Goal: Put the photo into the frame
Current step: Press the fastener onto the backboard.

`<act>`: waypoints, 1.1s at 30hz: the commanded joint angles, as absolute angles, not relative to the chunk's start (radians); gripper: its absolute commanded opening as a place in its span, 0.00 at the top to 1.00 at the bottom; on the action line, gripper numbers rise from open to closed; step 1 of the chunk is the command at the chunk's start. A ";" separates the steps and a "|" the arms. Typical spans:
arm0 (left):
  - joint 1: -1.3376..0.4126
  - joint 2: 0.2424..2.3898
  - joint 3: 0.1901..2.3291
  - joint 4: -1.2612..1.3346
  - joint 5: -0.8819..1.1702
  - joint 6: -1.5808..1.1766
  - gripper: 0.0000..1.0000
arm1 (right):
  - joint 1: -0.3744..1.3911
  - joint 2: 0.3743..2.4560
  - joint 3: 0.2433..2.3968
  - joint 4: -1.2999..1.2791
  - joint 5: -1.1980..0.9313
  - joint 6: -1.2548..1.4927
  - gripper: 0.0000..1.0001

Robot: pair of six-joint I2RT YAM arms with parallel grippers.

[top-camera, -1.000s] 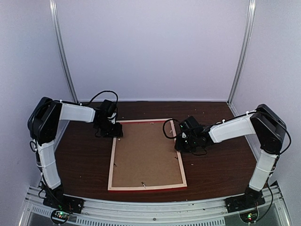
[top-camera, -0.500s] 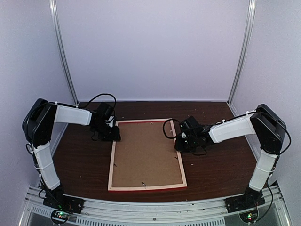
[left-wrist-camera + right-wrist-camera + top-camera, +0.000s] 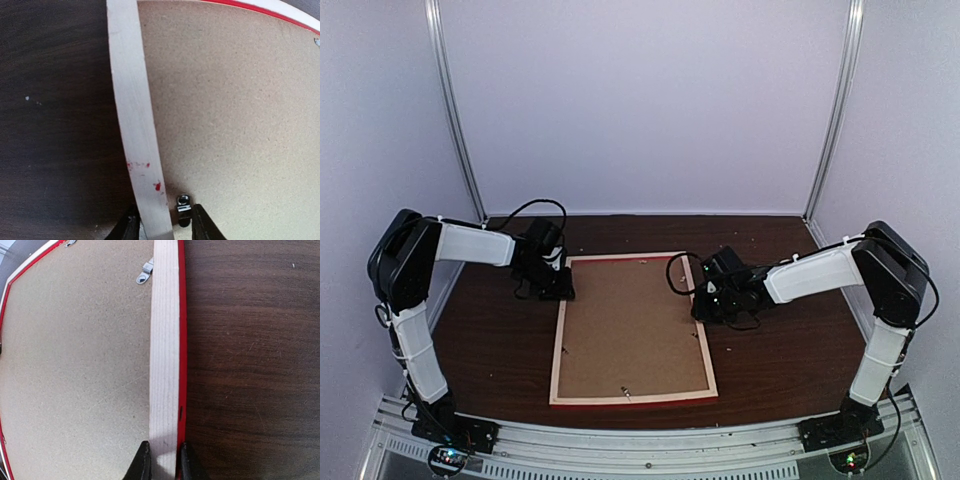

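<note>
The frame (image 3: pixel 557 370) lies face down on the table, pale wood up, with a thin red edge showing. A brown backing board (image 3: pixel 632 325) fills it. The photo is hidden. My left gripper (image 3: pixel 560 285) is at the left rail near the far corner. In the left wrist view its jaws (image 3: pixel 162 222) are closing on the pale rail (image 3: pixel 132 100) together with a small metal tab (image 3: pixel 183 202). My right gripper (image 3: pixel 703 305) is at the right rail. In the right wrist view it (image 3: pixel 163 460) is shut on the rail (image 3: pixel 164 340), one finger on the inner side and one on the red outer edge.
The dark wooden table (image 3: pixel 500 340) extends on both sides of the frame. Small metal tabs (image 3: pixel 145 271) sit along the inner edge of the rails. White walls and two metal posts (image 3: pixel 455 110) enclose the back.
My left arm has drawn back a little to the left, and its jaws have narrowed onto the left rail. The right arm and the frame have not moved.
</note>
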State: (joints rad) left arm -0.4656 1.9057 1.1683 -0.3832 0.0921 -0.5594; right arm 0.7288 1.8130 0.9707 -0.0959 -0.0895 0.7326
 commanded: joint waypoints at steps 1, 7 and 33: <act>-0.469 1.949 1.146 -0.469 0.094 -0.557 0.66 | 0.730 1.842 0.940 -0.075 -0.155 0.759 1.00; -0.469 1.942 1.138 -0.467 0.099 -0.560 0.73 | 0.731 1.841 0.942 -0.074 -0.152 0.758 1.00; -0.464 1.979 1.233 -0.473 0.039 -0.438 0.90 | 0.731 1.836 0.940 -0.085 -0.145 0.755 1.00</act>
State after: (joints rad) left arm -0.4599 1.9152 1.2015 -0.4229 0.0822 -0.5243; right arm 0.7284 1.8126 0.9680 -0.0910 -0.0887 0.7368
